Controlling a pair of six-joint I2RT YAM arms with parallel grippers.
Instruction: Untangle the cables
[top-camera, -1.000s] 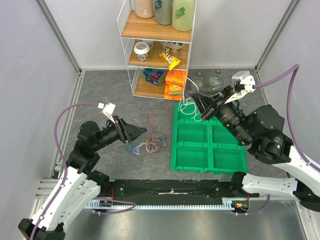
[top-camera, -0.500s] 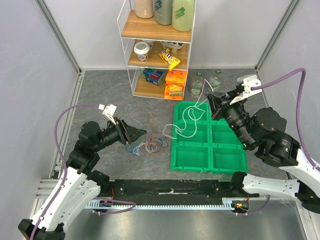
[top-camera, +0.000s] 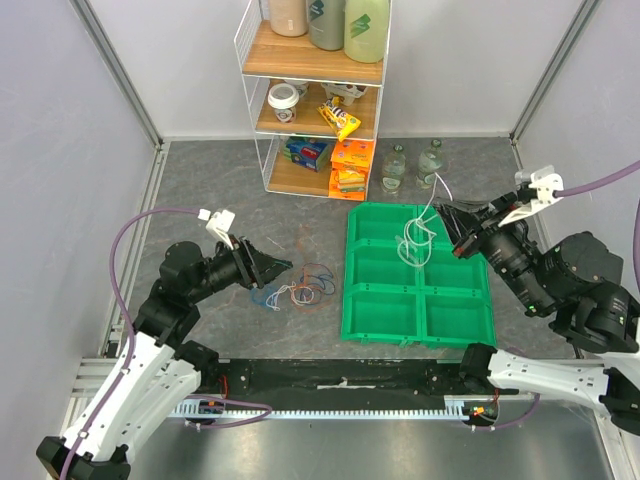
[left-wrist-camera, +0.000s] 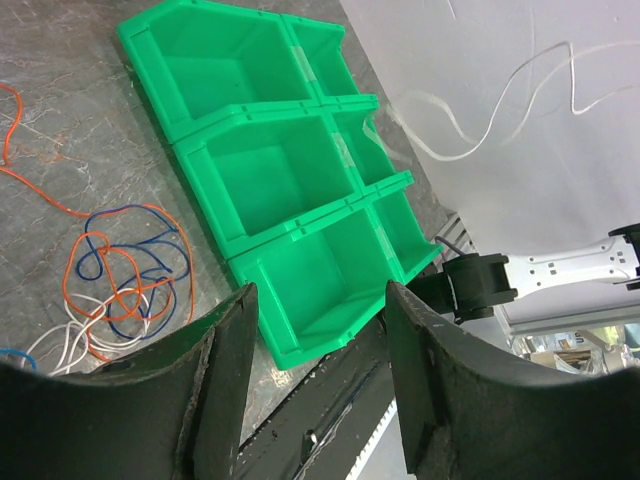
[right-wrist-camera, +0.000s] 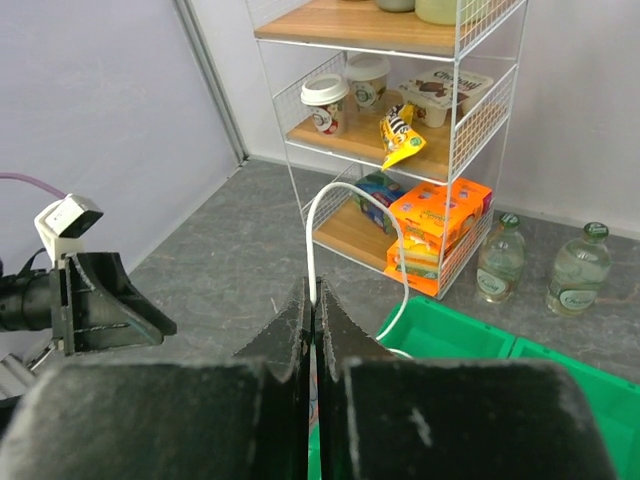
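Observation:
A tangle of orange, blue and white cables (top-camera: 300, 290) lies on the grey table left of the green tray (top-camera: 380, 310); it also shows in the left wrist view (left-wrist-camera: 120, 275). My left gripper (top-camera: 278, 267) is open and empty, just left of and above the tangle. My right gripper (top-camera: 452, 222) is shut on a white cable (top-camera: 418, 235), which hangs in loops over the tray's upper compartments. In the right wrist view the white cable (right-wrist-camera: 345, 205) rises from between the shut fingertips (right-wrist-camera: 314, 300) and arcs down into the tray (right-wrist-camera: 450, 335).
A wire shelf (top-camera: 315, 95) with bottles, cups and snack boxes stands at the back. Two glass bottles (top-camera: 412, 165) stand behind the tray. Grey walls enclose the table on three sides. A black rail (top-camera: 340, 378) runs along the near edge.
My right gripper has pulled the white cable to the right, away from the tray's top left corner; the cable now hangs over the tray's middle. The left arm has barely moved.

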